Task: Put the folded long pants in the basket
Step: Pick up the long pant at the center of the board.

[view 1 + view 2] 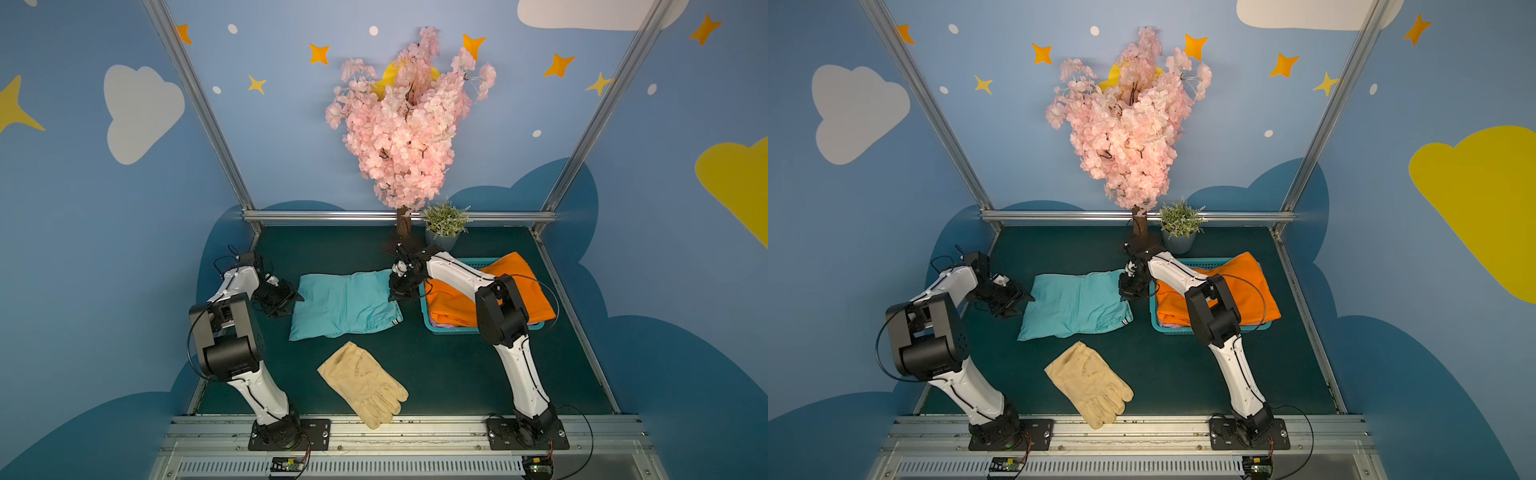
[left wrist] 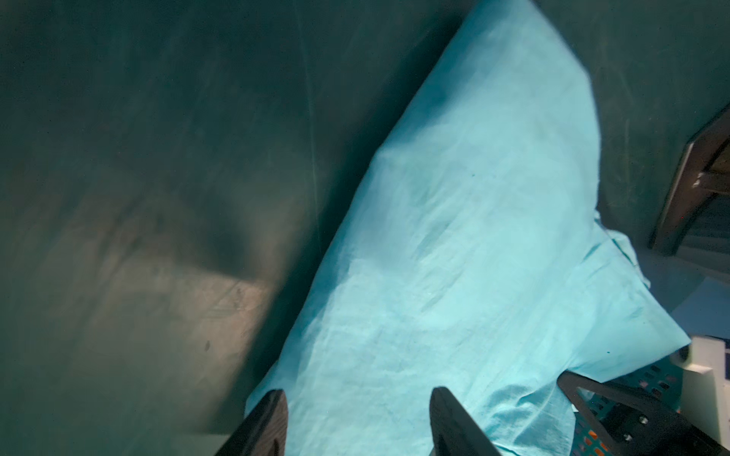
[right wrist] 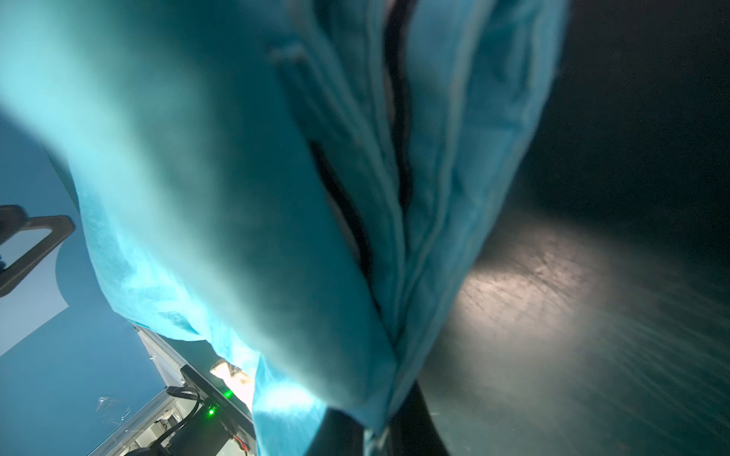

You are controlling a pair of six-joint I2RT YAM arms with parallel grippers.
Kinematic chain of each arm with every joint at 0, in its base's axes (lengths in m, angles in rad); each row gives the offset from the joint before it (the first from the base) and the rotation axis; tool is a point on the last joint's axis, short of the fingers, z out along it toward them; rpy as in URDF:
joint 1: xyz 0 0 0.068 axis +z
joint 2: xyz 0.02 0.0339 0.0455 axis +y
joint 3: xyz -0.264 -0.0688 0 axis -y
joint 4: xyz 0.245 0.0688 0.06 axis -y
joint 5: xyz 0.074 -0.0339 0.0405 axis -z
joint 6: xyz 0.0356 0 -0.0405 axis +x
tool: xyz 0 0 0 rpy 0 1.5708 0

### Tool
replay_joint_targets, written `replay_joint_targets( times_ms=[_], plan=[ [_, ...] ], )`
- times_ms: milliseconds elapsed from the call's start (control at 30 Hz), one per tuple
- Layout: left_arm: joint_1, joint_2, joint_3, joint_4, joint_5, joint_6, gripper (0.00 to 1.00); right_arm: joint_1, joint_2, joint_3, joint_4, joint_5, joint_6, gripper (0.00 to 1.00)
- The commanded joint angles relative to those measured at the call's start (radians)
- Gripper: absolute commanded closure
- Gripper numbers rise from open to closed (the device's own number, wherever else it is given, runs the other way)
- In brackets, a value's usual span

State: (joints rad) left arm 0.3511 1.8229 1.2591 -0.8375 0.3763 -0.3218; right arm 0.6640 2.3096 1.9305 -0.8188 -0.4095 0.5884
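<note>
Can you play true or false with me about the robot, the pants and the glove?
1. The orange pants lie on top in the basket. True.
2. The glove is in the basket. False: it lies on the table, in front of the turquoise pants.
3. The right gripper pinches an edge of the turquoise pants. True.
4. The left gripper is shut tight. False: its jaws stand apart at the pants' other end.
5. The turquoise pants are in the basket. False: they lie on the table beside it.
</note>
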Motion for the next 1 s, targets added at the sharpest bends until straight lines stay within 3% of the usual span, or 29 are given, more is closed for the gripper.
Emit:
replay_joint_targets(
  times_ms=[0, 100, 167, 500, 633, 733, 800, 967],
  plan=[
    [0.004, 0.060, 0.031, 0.007, 0.018, 0.042, 0.40, -0.004, 0.008, 0.020, -0.046, -0.006, -0.022, 1.00],
    [0.002, 0.113, 0.053, -0.040, -0.112, 0.040, 0.41, -0.004, 0.001, 0.013, -0.045, -0.019, -0.024, 1.00],
    [0.002, 0.116, 0.062, -0.037, -0.122, 0.041, 0.40, -0.002, 0.002, 0.013, -0.046, -0.027, -0.027, 1.00],
    [-0.016, 0.193, 0.072, 0.069, 0.132, 0.037, 0.51, 0.009, -0.003, 0.025, -0.055, -0.062, -0.021, 1.00],
    [0.007, 0.242, 0.084, 0.099, 0.212, 0.018, 0.65, 0.026, -0.004, 0.040, -0.077, -0.067, -0.039, 1.00],
    [0.009, 0.255, 0.092, 0.079, 0.194, 0.020, 0.80, 0.029, -0.006, 0.049, -0.080, -0.078, -0.033, 1.00],
    [0.014, 0.212, 0.081, 0.080, 0.160, 0.012, 0.89, 0.032, -0.008, 0.066, -0.082, -0.080, -0.032, 1.00],
    [0.071, 0.067, 0.027, 0.089, 0.126, -0.032, 0.98, 0.037, -0.016, 0.167, -0.139, -0.090, -0.044, 1.00]
  ],
)
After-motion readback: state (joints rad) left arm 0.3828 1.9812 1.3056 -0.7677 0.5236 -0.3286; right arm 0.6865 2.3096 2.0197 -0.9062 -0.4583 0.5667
